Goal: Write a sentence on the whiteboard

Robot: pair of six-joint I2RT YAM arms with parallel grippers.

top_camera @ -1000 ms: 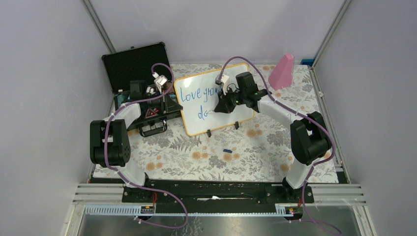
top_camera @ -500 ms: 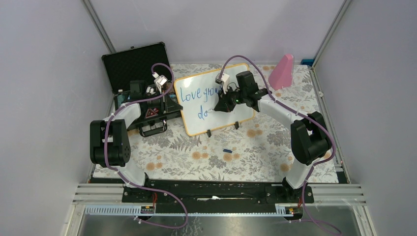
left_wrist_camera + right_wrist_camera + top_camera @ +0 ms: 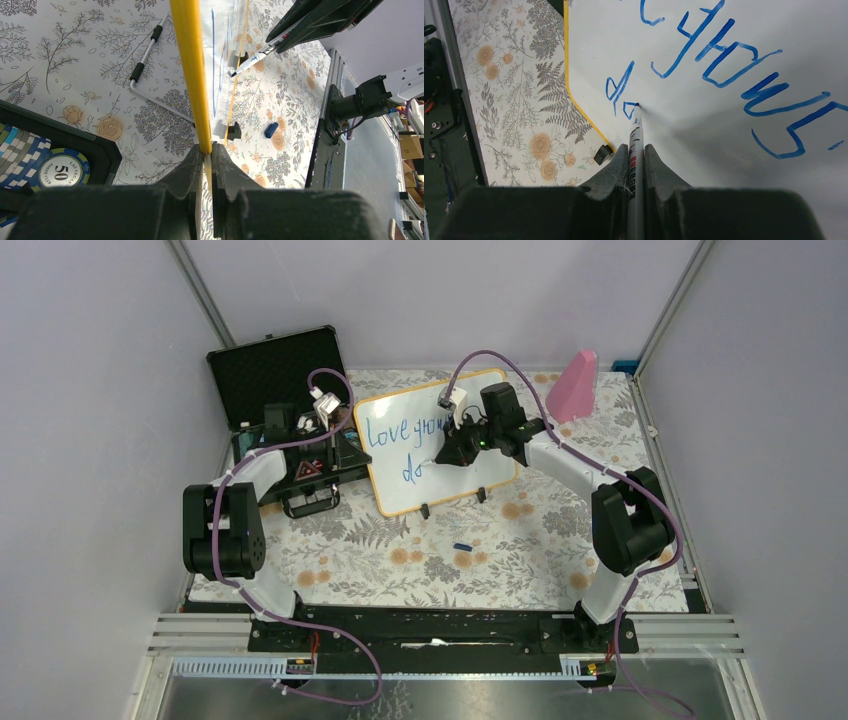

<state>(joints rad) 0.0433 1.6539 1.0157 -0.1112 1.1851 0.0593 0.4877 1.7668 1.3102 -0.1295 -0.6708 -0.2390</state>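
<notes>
Since the frame a second earlier, the right gripper (image 3: 447,455) is sitting slightly farther up the whiteboard (image 3: 400,495), and the second line of writing is showing one more small stroke. The left arm, the board and the other items are lying as before.

The whiteboard is standing on its two black feet (image 3: 425,510) on the floral cloth (image 3: 400,560), near the middle of the table and tilted back, just beside the open black case (image 3: 275,365).

The left gripper (image 3: 206,150) is clamping the board's yellow rim (image 3: 190,60). Its fingers are pressing together on that edge at the board's left side.

The right gripper (image 3: 636,150) is holding a marker (image 3: 636,130), with its fingers closed tight around the barrel. The tip is touching the white surface at a small blue loop just after the "d" of the lower line.

The sentence (image 3: 724,55) is reading "Love grows" on the upper line, in blue. The lower line is showing only a "d" and a part-formed letter.

A small blue cap (image 3: 461,546) is lying on the cloth in front of the board, apart from it. Poker chips (image 3: 25,150) are lying in the case. A pink object (image 3: 573,385) is standing at the far right, well apart from the board.
</notes>
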